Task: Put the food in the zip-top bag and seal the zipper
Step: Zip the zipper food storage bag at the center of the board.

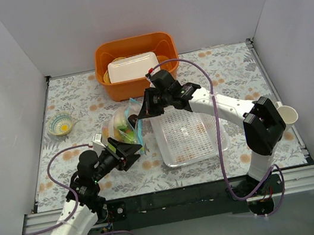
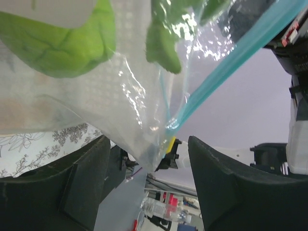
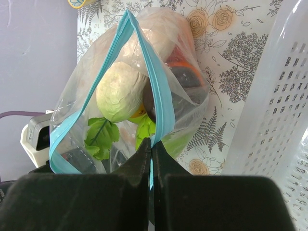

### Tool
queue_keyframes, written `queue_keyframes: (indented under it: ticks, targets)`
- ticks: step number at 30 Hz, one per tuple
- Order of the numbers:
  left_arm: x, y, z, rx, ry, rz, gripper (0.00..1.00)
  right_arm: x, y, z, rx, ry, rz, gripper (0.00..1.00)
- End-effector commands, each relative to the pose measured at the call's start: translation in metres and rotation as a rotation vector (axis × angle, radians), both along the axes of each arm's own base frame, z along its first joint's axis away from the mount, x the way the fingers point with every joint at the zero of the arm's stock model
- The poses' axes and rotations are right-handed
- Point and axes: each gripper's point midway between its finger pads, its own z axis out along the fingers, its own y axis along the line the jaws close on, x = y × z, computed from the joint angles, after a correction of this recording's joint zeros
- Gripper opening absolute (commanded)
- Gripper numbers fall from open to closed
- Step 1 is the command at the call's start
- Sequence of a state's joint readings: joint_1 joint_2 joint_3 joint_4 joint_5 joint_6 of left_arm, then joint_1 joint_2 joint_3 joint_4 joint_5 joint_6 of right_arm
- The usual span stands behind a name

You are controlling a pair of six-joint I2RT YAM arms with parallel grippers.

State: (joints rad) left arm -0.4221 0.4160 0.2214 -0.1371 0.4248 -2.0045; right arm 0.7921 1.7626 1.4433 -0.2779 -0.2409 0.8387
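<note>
**Item: zip-top bag [image 1: 123,123].** It sits on the floral worktop [image 1: 228,75], just beside the left rim of the white mesh basket [image 1: 163,146].

**Contents:** a small cabbage and green leaves [image 3: 98,137]. Orange, peach and dark pieces show through the plastic behind them.

**Zipper [image 3: 161,103]:** the two teal strips are parted in a long gap and joined at the far end.

**Right arm:** the elbow is folded high to the right of the basket. The forearm reaches over the basket's far-left corner. The right claw [image 3: 151,149] is closed tight, holding one zipper strip partway along.

**Left arm:** it extends from near-left of the basket, with the wrist tipped upward under the bag. The left claw [image 2: 149,168] stands fairly wide. The bag's near top corner hangs between the fingers [image 2: 72,187] and appears to touch neither.
</note>
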Motion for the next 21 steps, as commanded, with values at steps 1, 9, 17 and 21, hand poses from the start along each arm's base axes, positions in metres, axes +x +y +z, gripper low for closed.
queue_keyframes:
  ticks: [1, 9, 17, 21]
  targets:
    - [0.016, 0.003, 0.016, -0.110, 0.087, 0.117, 0.63, 0.005, 0.003, 0.020, 0.052, -0.048, -0.004, 0.01]
    - [0.022, 0.013, 0.014, -0.100, 0.063, 0.183, 0.48, 0.003, 0.002, 0.019, 0.052, -0.043, -0.001, 0.01]
    - [0.023, 0.016, 0.015, -0.100, 0.057, 0.205, 0.34, 0.004, 0.002, 0.019, 0.050, -0.046, -0.004, 0.01]
    - [0.021, 0.017, 0.012, -0.096, 0.066, 0.206, 0.21, 0.004, 0.001, 0.018, 0.043, -0.046, -0.008, 0.01]
